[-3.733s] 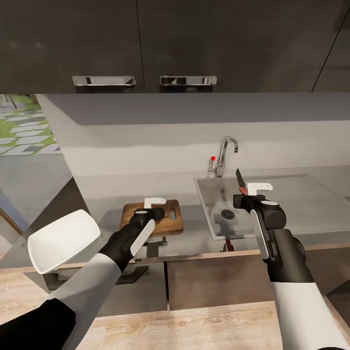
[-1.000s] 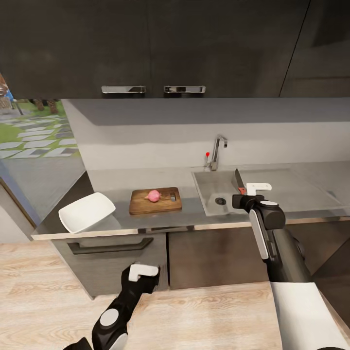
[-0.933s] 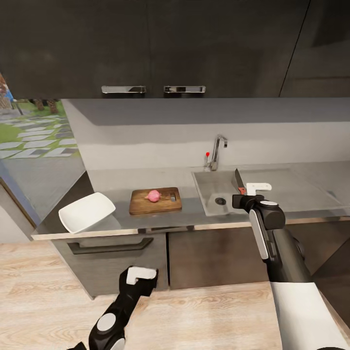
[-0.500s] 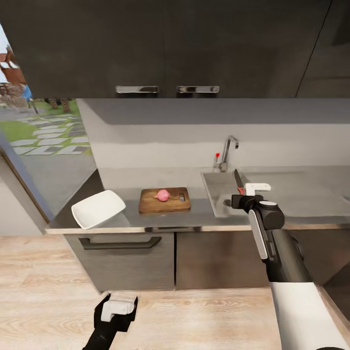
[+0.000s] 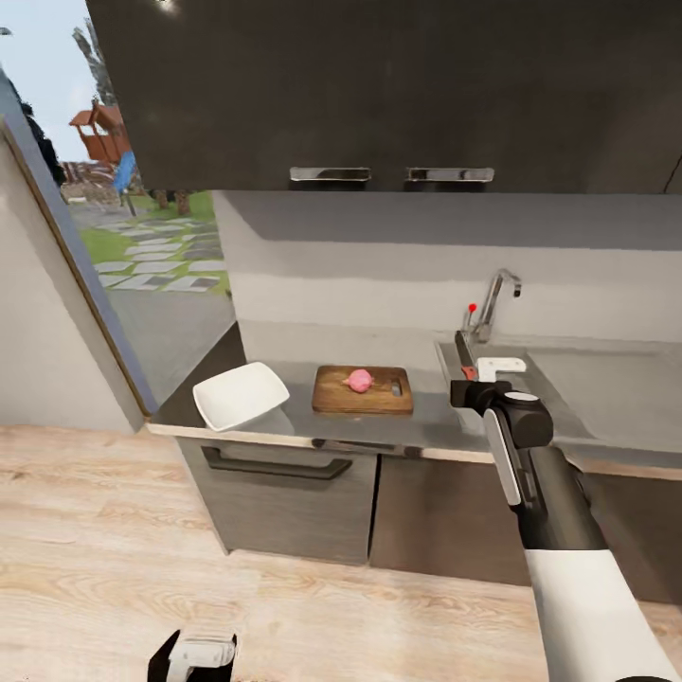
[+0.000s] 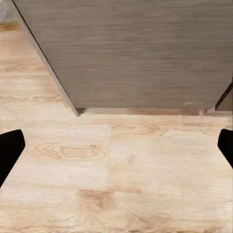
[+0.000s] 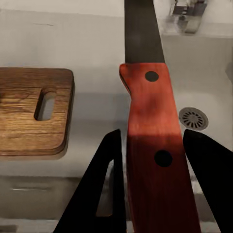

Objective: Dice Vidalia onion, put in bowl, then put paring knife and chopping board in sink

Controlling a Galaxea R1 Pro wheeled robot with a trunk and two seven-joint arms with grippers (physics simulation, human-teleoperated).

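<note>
Red wood scales with two dark rivets make the knife [image 7: 156, 160] handle rigid and fairly grippy, and the right end effector [image 5: 476, 379] pinches it there, blade up beside the sink [image 5: 606, 398]. The onion [image 5: 359, 381], likely light, round and prone to roll, sits whole on the board [image 5: 332, 398] on the counter [image 5: 436, 426], near the bowl [image 5: 242, 394]. The left end effector [image 5: 194, 656] hangs spread above the floor [image 6: 116, 170].

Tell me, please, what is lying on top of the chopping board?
A pink onion sits whole on the chopping board, beside its handle slot. The onion's underside is hidden.
</note>
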